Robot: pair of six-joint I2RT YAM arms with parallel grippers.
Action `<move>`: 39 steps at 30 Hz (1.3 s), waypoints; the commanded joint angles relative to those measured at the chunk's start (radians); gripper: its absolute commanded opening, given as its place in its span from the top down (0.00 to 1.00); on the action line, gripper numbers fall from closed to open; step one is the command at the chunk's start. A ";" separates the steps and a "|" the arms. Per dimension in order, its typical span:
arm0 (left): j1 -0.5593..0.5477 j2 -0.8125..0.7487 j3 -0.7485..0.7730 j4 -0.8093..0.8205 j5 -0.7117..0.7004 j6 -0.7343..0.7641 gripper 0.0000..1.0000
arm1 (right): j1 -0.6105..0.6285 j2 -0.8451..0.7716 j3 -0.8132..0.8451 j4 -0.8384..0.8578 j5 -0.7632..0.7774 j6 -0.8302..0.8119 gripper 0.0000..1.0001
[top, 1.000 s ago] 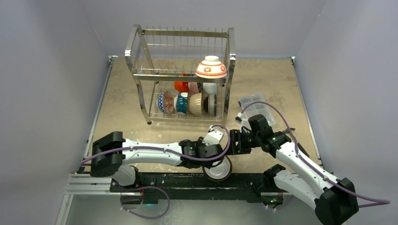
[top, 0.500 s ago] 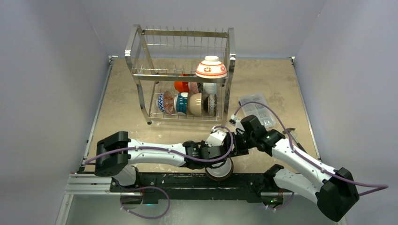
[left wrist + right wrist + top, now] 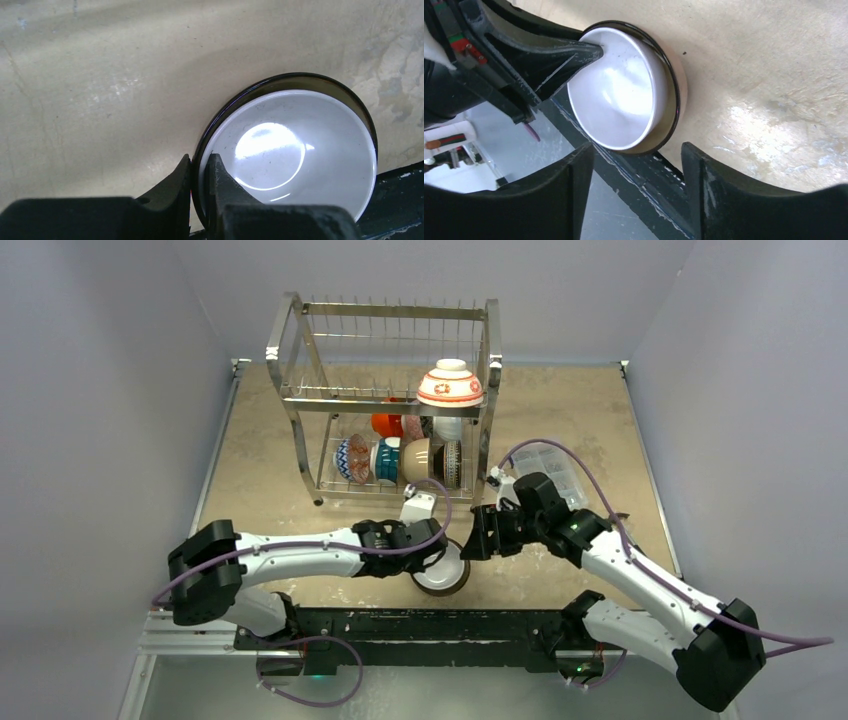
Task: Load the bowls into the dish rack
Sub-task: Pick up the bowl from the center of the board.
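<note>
My left gripper (image 3: 199,165) is shut on the rims of two nested bowls, a white one inside one with a dark rim and a tan outside. One finger is inside the rims and one outside. The bowls are near the table's front edge, tilted. My right gripper (image 3: 636,150) is open just right of these bowls (image 3: 624,100), with nothing between its fingers. The dish rack (image 3: 385,405) stands at the back. A red-and-white bowl (image 3: 450,385) lies upside down on its upper tier. Several bowls stand on edge on the lower tier, among them a blue patterned one (image 3: 352,458) and a tan one (image 3: 418,462).
A clear plastic box (image 3: 545,468) lies right of the rack, behind the right arm. A black rail (image 3: 400,625) runs along the table's near edge, just below the held bowls. Grey walls close in the left, right and back.
The left gripper has shut on the bowls' rims and carried them left, away from the black rail. The right gripper has followed it leftward, still open.
</note>
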 commanded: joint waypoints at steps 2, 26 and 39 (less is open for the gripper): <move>0.022 -0.084 -0.009 0.037 -0.034 -0.036 1.00 | 0.007 0.011 0.026 0.099 -0.068 0.040 0.38; 0.026 -0.176 -0.035 0.145 -0.031 -0.062 1.00 | 0.048 0.171 -0.009 0.247 -0.059 0.096 0.52; 0.027 -0.185 -0.043 0.164 -0.008 -0.049 0.69 | 0.101 0.276 0.051 0.281 0.018 0.068 0.93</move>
